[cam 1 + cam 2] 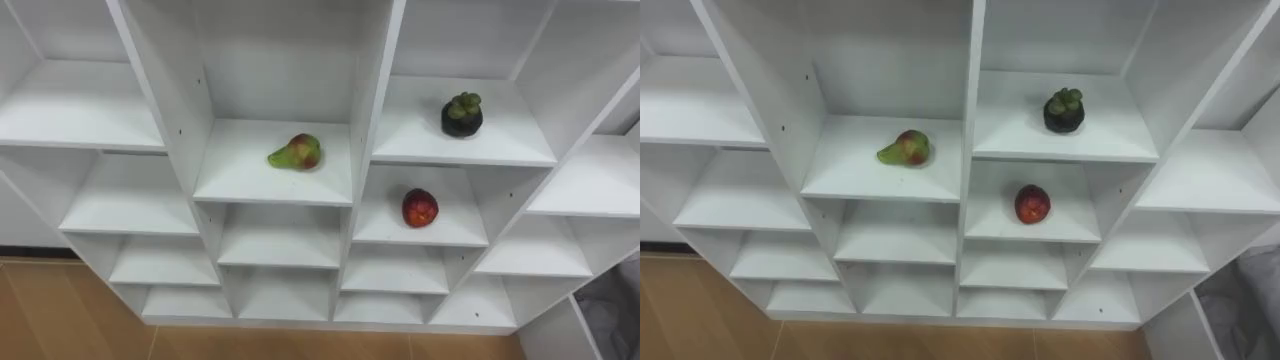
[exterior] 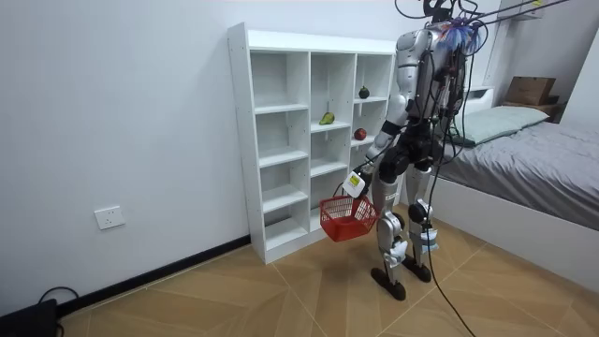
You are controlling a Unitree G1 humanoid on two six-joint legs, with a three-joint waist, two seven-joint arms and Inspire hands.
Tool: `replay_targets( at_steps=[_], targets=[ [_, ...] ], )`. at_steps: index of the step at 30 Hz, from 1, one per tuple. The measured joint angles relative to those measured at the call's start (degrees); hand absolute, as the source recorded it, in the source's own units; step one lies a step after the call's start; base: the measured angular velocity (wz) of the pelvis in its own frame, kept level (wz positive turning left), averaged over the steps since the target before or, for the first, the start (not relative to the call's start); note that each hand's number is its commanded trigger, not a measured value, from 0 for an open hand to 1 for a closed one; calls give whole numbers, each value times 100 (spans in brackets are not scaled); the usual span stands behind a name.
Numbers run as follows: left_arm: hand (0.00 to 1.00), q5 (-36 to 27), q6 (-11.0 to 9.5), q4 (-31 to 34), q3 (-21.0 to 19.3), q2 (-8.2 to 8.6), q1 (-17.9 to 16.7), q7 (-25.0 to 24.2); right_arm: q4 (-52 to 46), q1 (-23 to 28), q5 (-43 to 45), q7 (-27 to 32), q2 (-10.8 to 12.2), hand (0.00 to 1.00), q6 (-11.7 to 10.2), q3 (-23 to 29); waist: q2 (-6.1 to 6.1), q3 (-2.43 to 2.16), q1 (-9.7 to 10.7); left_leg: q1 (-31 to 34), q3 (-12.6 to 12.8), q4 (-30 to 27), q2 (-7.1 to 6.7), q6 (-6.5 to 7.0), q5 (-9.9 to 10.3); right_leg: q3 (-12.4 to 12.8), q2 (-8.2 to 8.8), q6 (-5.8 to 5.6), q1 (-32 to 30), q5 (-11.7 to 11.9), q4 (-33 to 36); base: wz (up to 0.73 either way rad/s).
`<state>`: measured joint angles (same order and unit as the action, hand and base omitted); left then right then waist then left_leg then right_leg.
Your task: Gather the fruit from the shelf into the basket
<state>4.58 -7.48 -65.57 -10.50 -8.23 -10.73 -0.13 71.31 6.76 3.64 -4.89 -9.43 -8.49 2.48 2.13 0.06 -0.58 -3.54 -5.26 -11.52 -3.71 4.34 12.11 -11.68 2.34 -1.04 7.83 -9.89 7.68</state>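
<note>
Now the robot stands facing the white closet (image 2: 281, 140), left hand (image 2: 357, 180) curled round the red basket's (image 2: 348, 218) handle; the pear (image 1: 296, 153), mangosteen (image 1: 462, 115) and red fruit (image 1: 420, 208) sit on separate shelves.

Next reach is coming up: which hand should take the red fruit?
Right, probably: the left hand carries the red basket, and the red fruit lies right of centre in the closet.

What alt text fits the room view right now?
The robot stands before a white shelf unit, a red basket hanging from its left hand. A pear, a red fruit and a dark fruit sit on its shelves.
</note>
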Motion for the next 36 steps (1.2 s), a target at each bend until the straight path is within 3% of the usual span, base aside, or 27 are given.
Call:
replay_targets(
  at_steps=[10, 19, 27, 36],
  targets=[
    [100, -27, -78, 13, 118, 6, 14, -12, 7, 5, -132, 70, -44, 0, -26, 2, -160, -6, 10, -8, 11, 12, 10, -2, -1, 20, -9, 10, -7, 8, 10, -1],
    [100, -55, -77, -11, 118, 73, -49, -52, 2, 12, -159, 114, -3, 0, -25, -2, -121, -11, 4, -4, 70, 36, 17, -2, -1, 17, -9, 10, -38, 8, 10, 0],
    [100, -59, -181, -7, 161, 77, -29, -42, -22, 12, -157, 274, 56, 0, -33, -8, -68, -45, 14, -13, 104, 16, 21, -1, -1, 39, -5, 10, -34, 8, 29, -1],
    [100, -65, -181, -93, 162, 76, -56, -37, -295, 83, -99, 560, 86, 0, -29, 4, -91, -18, 3, -68, 161, 15, 31, 0, 0, 70, 1, 10, -25, 8, 92, -1]
  ],
)
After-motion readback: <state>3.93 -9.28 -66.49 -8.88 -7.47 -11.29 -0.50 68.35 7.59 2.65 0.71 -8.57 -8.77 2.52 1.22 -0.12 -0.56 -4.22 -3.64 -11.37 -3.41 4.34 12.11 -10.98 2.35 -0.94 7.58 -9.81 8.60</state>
